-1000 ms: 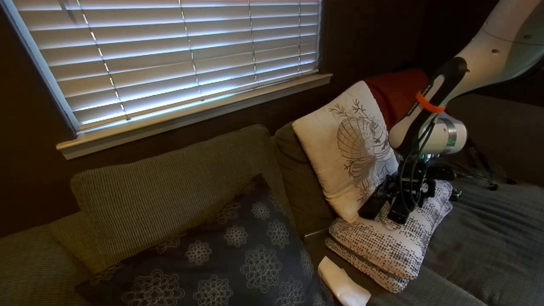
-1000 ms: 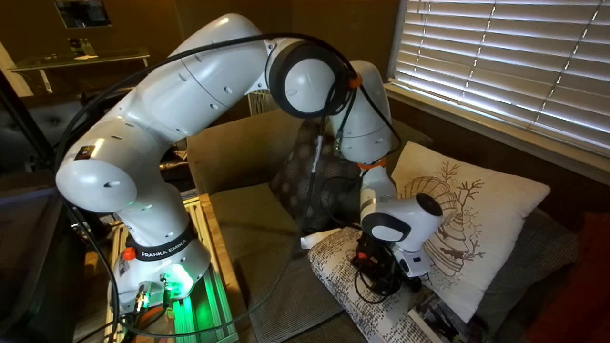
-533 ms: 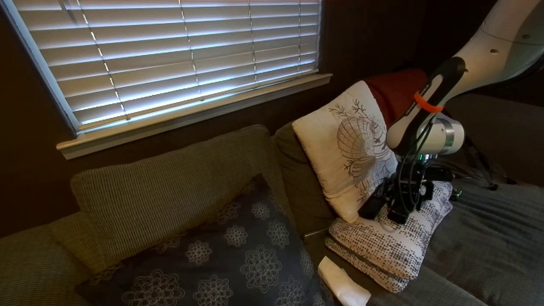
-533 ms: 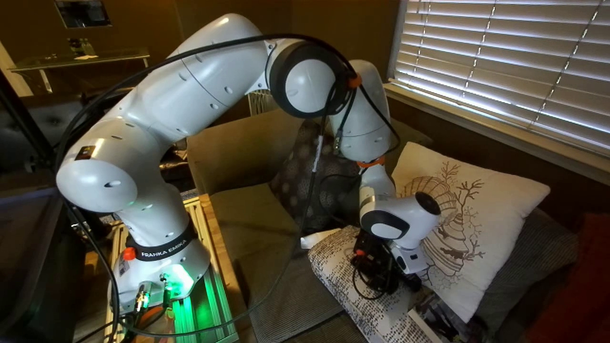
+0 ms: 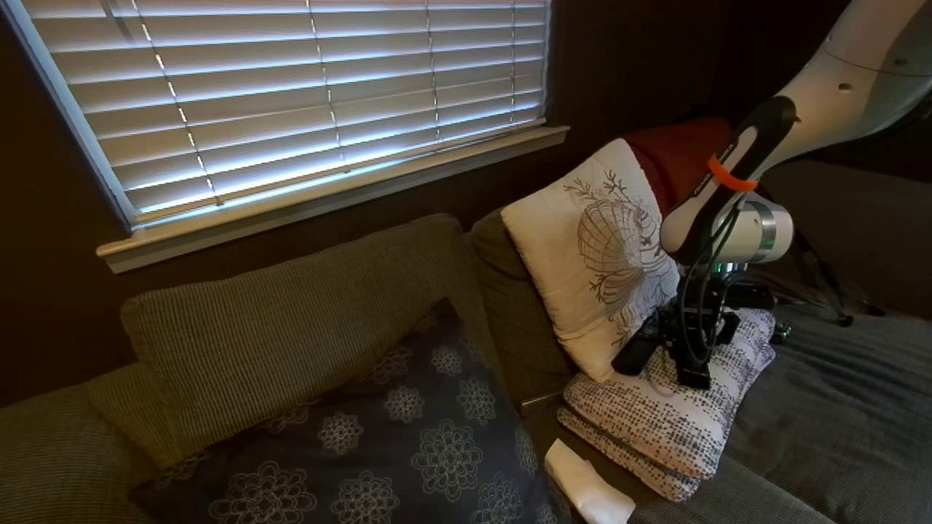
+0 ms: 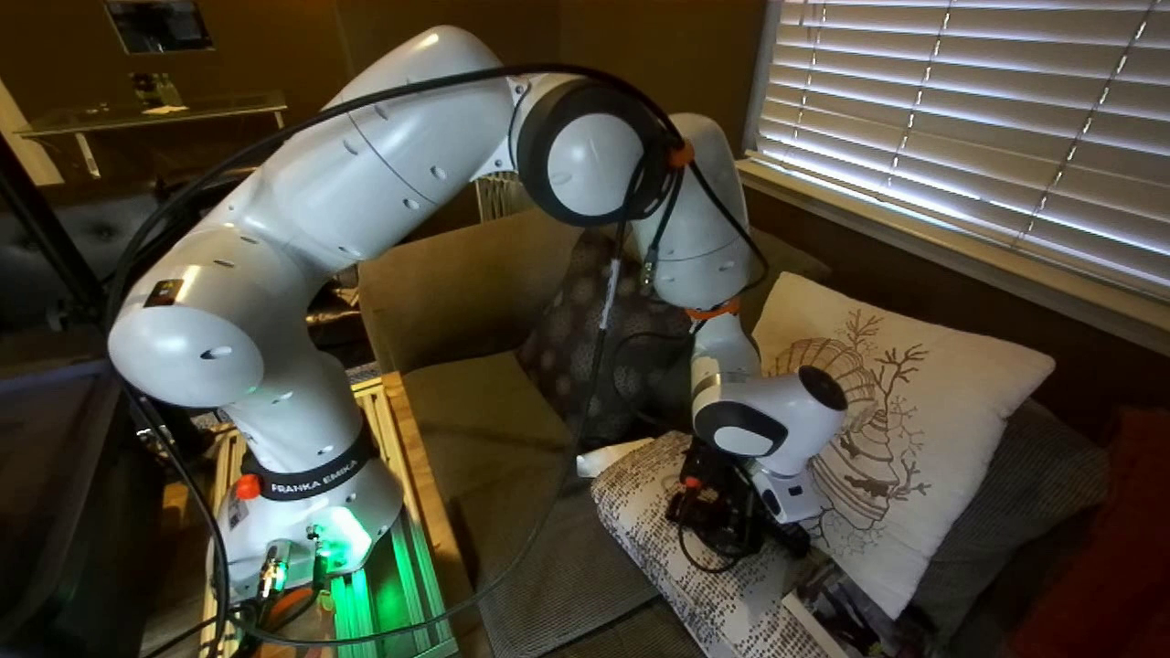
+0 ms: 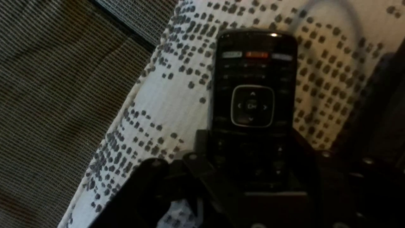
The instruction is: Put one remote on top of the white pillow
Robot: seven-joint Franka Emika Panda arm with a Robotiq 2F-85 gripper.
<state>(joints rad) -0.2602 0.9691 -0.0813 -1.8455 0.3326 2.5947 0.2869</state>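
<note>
A white robot arm point(image 6: 402, 174) arches over a couch point(image 5: 291, 327) in a dim room. Its black claw point(image 7: 250, 141) points down at a speckled cushion point(image 5: 648, 429), white with dark flecks and layered in two. Seen from the wrist, the claw's pads point(image 7: 201, 141) sit against the two long sides of a remote point(image 7: 252, 109), the gap just the remote's width; it has hold of the lower half. The remote is black with its buttons facing up, over the speckled cushion. Whether it touches the cushion or hangs just above, I cannot tell.

The white pillow point(image 5: 593, 255), printed with shells and coral in brownish grey, leans against the back of the couch, just beside the claw. Red cloth point(image 5: 681, 156) shows behind it. Farther along, a dark pillow point(image 5: 386, 437) with pale flower outlines leans back, and a white strip point(image 5: 588, 484), paper or cloth, lies between it and the speckled cushion. Window blinds point(image 5: 291, 94) hang above, light showing between the slats.
</note>
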